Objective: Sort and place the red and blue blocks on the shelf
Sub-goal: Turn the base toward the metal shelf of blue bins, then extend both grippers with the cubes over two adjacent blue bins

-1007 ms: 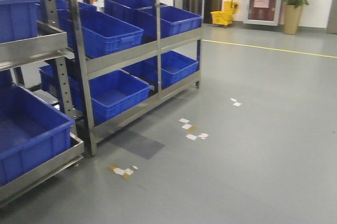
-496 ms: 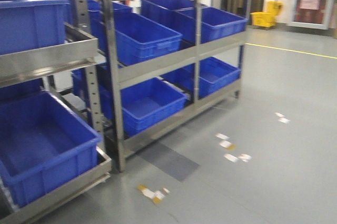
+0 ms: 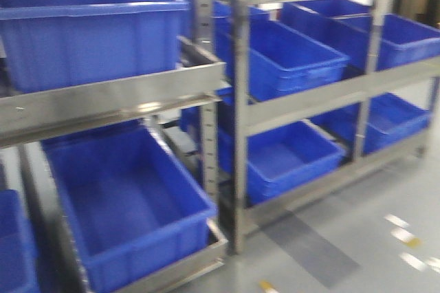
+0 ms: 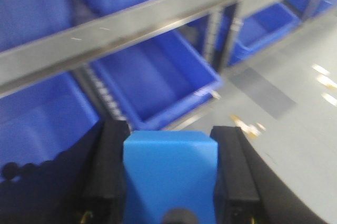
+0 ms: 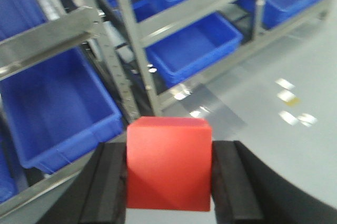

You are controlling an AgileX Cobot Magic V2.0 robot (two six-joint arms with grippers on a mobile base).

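The left gripper [image 4: 169, 142] has its black pads [image 4: 108, 176] pressed against the two sides of the sky-blue matte cube [image 4: 169, 182], gripping it squarely. The right gripper [image 5: 168, 150] is pinching the bright red matte cube [image 5: 168, 166] in the same way. From where I stand, both cubes are carried in the air in front of the multi-tier stainless-steel shelf [image 3: 240, 100], and neither touches it.

On the shelf's tiers sit large blue plastic bins [image 3: 124, 197]. The nearest ones are tilted down toward the flat steel front rail [image 4: 105, 40], and as far as the blur lets me tell they are empty. Past the shelf's foot, on the grey floor [image 3: 330, 265], lie a few scraps of pale tape [image 3: 405, 238].

I would say the task is about halfway through. Both blocks are picked up and the robot is close to the shelf, but nothing has been placed. Each cube has yet to be brought over its own spot on the shelf and let go.
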